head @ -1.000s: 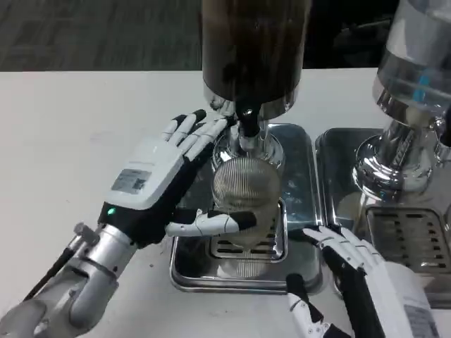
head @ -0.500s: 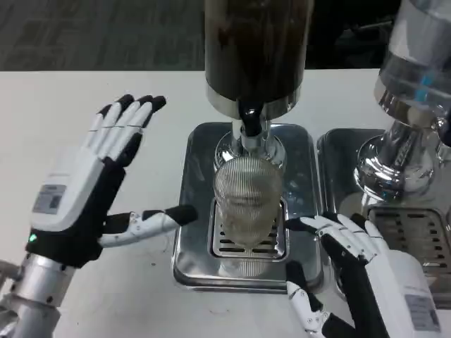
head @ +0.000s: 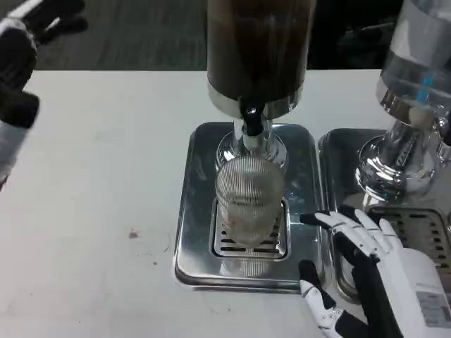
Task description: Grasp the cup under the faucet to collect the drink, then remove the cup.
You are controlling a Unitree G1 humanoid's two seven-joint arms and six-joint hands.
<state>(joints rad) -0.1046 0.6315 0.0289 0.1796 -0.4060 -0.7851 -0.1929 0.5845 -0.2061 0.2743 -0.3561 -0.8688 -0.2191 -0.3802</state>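
Note:
A clear ribbed cup (head: pixel 248 199) stands upright on the grate of the steel drip tray (head: pixel 194 232), right below the black faucet (head: pixel 251 120) of the dark drink dispenser (head: pixel 259 49). My right hand (head: pixel 370 271) hovers at the tray's front right corner, a short gap from the cup, fingers spread and holding nothing. My left hand (head: pixel 17 77) is blurred at the top left edge, far from the cup; how its fingers lie is unclear.
A second dispenser (head: pixel 416 105) with a chrome base stands on its own drip tray (head: pixel 331 162) to the right, close beside my right hand. White tabletop (head: pixel 99 211) stretches to the left of the trays.
My left hand has pulled away from the cup, swinging up and left to the picture's edge. My right hand stays near the tray's front right corner. The cup has not moved.

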